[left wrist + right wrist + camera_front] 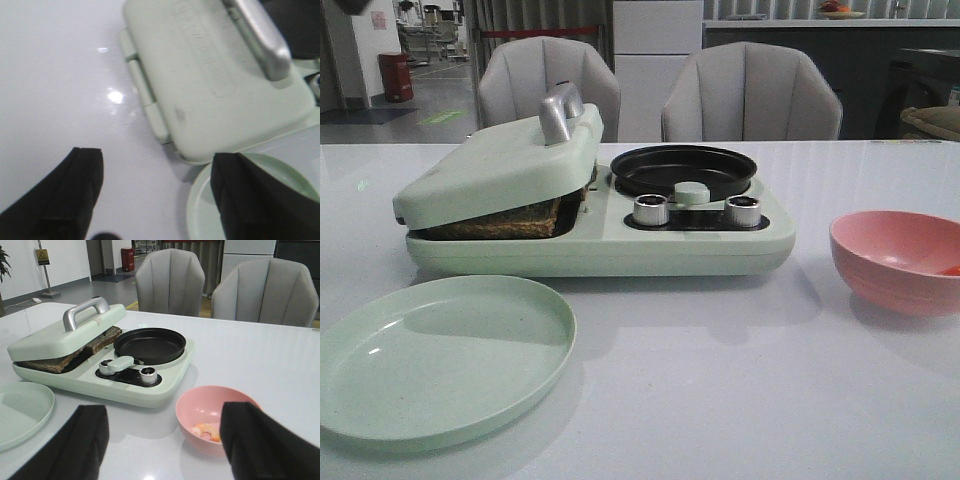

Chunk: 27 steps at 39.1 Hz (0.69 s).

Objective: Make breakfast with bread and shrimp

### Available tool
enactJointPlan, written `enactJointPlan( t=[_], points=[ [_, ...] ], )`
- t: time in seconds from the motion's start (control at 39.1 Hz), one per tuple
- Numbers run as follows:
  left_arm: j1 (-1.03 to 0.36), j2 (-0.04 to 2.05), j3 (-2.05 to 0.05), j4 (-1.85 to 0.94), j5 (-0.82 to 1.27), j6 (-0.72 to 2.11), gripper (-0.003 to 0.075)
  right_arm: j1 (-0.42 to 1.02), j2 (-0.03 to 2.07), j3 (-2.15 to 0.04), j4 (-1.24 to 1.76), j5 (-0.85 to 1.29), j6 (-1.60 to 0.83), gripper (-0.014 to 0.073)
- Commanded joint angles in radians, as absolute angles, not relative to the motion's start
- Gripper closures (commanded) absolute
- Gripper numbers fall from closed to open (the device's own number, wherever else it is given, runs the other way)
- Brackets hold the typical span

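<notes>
A pale green breakfast maker (620, 235) is seen on the white tabletop (740, 400), and its hinged lid (500, 170) is propped at a tilt by what lies beneath it. The bread (505, 222) is held in the left-hand compartment under that lid, its dark crust showing along the open edge; in the right wrist view two slices (75, 352) can be made out side by side. A silver handle (560, 110) is carried on top of the lid. The round black pan (682, 168) on the maker's right side is seen with two silver knobs (651, 209) in front of it.

A pink bowl (900, 258) is set to the right of the maker, apart from it, and the shrimp (206, 431) are spotted inside, low against its wall. A pale green plate (440, 355) is laid in front of the maker on the left.

The left gripper (155, 195) is held over the tabletop beside the lid's corner, fingers (75, 190) spread wide, nothing between them. The right gripper (165, 440) is held near the bowl, fingers (265, 440) likewise apart and unloaded.
</notes>
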State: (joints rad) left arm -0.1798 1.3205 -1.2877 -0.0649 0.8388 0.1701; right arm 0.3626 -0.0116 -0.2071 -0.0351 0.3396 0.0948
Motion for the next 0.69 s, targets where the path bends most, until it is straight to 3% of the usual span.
enactJointPlan(
  t=[0.0,0.66],
  points=[
    [-0.178,1.218,-1.299,0.066,0.820,0.072,0.0208,0.363,-0.025,-0.234,-0.041,0.247,0.096,0.0022],
    [-0.188,0.462,-0.739,-0.037,0.428,0.053,0.0208,0.363,-0.025,-0.234,-0.041,0.247,0.096,0.0022]
  ],
)
